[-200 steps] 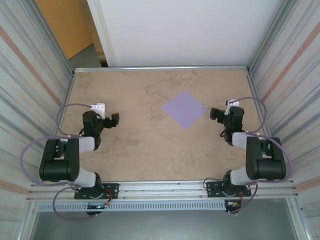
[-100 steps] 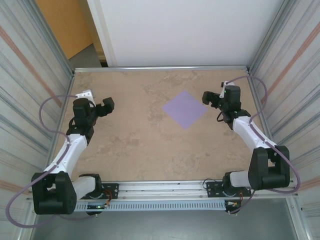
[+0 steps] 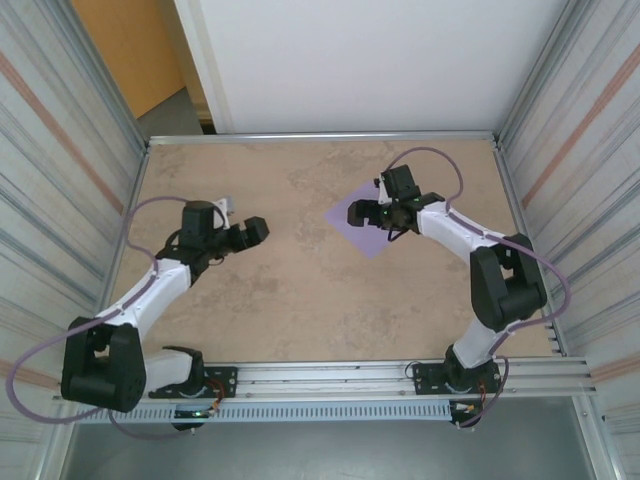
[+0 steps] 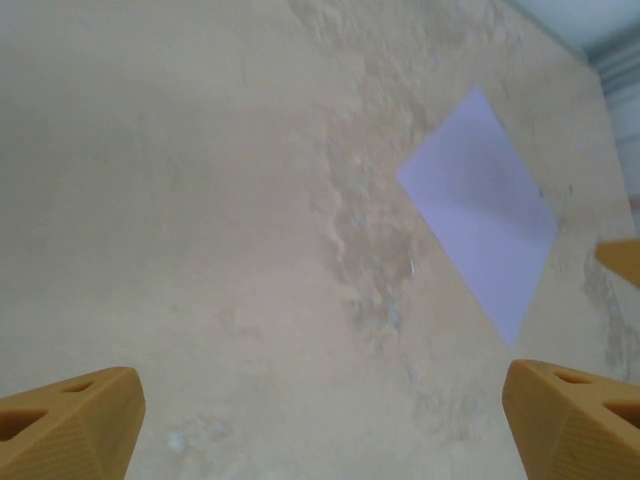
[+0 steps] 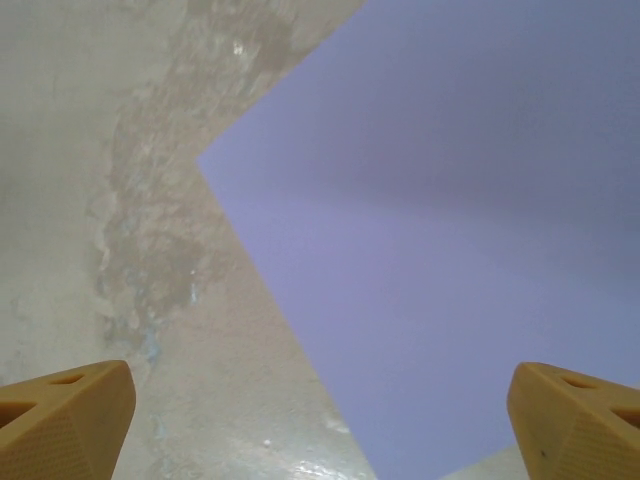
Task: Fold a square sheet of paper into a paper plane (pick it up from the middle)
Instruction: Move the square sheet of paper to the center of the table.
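Observation:
The square sheet of paper [image 3: 371, 241] is a plain lavender square lying flat on the table like a diamond, right of centre. My right gripper [image 3: 362, 213] hangs over its upper left part, open. In the right wrist view the sheet [image 5: 450, 230] spreads across the right side, with the orange fingertips [image 5: 62, 420] wide apart and nothing between them. My left gripper [image 3: 250, 232] is open over bare table, well left of the sheet. The left wrist view has the sheet [image 4: 485, 205] far ahead to the right, untouched. No paper plane is present.
The beige marbled table [image 3: 300, 290] is walled by striped curtain-like fabric on the left [image 3: 60, 200] and right [image 3: 580, 180], with a white board [image 3: 350, 60] at the back. An orange fingertip [image 4: 620, 260] of the other gripper pokes in at the right edge of the left wrist view.
The right arm has reached out and swung its gripper left, from beside the sheet's right corner to above the sheet. The left gripper has moved right toward the table's middle. The sheet has not moved.

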### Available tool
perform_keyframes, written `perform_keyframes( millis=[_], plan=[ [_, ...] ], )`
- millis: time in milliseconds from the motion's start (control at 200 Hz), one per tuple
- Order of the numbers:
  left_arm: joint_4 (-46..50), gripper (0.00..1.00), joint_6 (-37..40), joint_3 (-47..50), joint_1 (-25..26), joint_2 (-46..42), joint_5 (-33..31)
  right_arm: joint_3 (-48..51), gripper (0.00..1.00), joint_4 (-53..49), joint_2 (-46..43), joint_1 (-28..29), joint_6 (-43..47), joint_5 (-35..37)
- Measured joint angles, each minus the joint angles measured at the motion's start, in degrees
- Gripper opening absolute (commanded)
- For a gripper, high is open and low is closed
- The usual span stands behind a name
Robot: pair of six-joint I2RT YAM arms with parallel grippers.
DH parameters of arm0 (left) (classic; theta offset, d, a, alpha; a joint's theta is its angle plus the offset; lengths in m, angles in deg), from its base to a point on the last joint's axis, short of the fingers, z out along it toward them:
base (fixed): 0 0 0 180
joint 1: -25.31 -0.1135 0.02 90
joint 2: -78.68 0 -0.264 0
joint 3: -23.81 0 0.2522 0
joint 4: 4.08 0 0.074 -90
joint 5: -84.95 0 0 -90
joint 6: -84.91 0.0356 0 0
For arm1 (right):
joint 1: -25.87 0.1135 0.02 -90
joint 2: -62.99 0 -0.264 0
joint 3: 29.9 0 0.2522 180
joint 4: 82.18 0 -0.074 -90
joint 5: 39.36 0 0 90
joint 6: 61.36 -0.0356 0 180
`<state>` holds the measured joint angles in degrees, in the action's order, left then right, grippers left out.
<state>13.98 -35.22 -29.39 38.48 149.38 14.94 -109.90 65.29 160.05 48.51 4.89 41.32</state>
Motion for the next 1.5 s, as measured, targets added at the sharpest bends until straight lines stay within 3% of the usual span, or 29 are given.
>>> perform_keyframes(
  millis=[321, 737, 1092, 1498],
  plan=[
    [0.44, 0.88, -2.14, -1.68, 7.89, 6.40, 0.20, -3.52, 0.79, -4.85, 6.08, 0.61, -1.75, -1.11],
    [-0.81, 0.81, -4.52, -1.70, 8.24, 8.72, 1.88, -13.77, 0.71, -9.68, 16.24, -0.17, -1.51, 2.08],
    [-1.64, 0.74, -6.34, -2.45, 8.35, 11.67, 4.09, -27.56, 0.70, -10.93, 26.51, -9.35, -1.53, 3.39],
    [-4.17, 0.62, -8.92, -2.97, 9.53, 14.56, 5.14, -25.22, 0.65, -11.89, 26.71, -10.10, -4.52, 5.46]
  ],
)
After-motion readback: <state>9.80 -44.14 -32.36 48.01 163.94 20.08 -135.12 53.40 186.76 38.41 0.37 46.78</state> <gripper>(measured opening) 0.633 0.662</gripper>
